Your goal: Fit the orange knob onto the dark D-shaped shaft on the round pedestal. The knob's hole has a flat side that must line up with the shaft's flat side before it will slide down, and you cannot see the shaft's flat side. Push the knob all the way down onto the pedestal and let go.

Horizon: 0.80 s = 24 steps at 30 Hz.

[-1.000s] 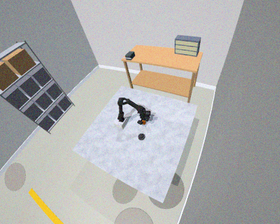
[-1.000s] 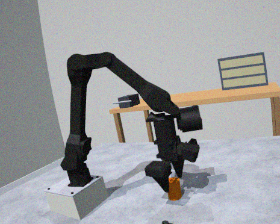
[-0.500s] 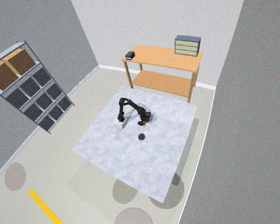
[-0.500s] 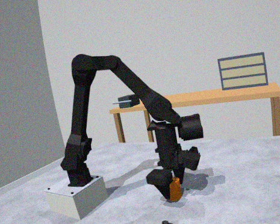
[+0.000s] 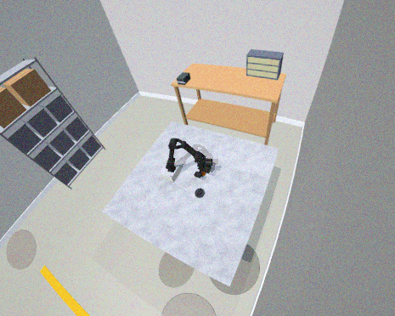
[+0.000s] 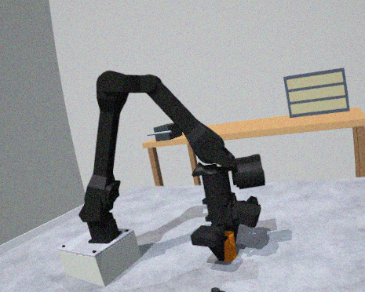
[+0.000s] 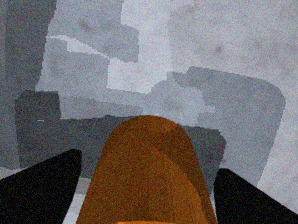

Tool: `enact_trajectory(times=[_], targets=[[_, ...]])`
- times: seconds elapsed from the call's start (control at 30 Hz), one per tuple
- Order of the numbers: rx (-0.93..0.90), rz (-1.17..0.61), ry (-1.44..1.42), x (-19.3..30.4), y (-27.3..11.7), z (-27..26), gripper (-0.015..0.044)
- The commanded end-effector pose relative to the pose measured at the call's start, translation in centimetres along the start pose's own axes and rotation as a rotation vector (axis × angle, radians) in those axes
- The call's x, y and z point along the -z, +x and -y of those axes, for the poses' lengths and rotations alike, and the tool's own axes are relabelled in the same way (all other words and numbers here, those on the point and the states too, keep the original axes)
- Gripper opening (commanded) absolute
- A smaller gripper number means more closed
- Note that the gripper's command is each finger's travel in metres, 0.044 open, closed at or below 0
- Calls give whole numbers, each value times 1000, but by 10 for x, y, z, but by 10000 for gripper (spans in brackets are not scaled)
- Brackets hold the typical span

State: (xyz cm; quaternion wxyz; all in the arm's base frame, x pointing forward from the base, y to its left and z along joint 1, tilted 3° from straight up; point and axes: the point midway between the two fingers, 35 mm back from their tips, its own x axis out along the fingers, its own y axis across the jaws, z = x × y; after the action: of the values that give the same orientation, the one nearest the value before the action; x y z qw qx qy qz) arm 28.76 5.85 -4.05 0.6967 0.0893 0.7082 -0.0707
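Observation:
The orange knob (image 5: 204, 173) (image 6: 229, 247) (image 7: 147, 170) stands upright on the marbled surface. My gripper (image 6: 228, 255) (image 7: 149, 170) points down around it and is open, one finger on each side. In the wrist view a narrow gap shows between the left finger and the knob; the right finger is very close to its side, and contact cannot be told. The knob's hole is out of view. The dark round pedestal (image 5: 200, 193) stands in front of the gripper, apart from the knob. Only a dark top bit of the shaft (image 6: 216, 290) shows at the bottom edge of the exterior view.
The arm's pale base block (image 6: 82, 267) sits left of the gripper. A wooden workbench (image 5: 228, 82) (image 6: 254, 128) with a drawer unit (image 5: 263, 65) (image 6: 318, 93) and a small dark item stands behind. A shelf rack with bins is at the left in the top view.

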Motion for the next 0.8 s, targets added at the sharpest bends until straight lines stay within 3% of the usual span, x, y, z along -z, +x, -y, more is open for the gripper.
enact_trajectory(times=[0.0, 0.23, 0.43, 0.77], targets=[[-3, 1, 1, 0, 0, -1, 204], [-3, 1, 1, 0, 0, -1, 157], [-3, 2, 1, -5, -24, -3, 0], [-3, 2, 1, -8, -98, -4, 0]])
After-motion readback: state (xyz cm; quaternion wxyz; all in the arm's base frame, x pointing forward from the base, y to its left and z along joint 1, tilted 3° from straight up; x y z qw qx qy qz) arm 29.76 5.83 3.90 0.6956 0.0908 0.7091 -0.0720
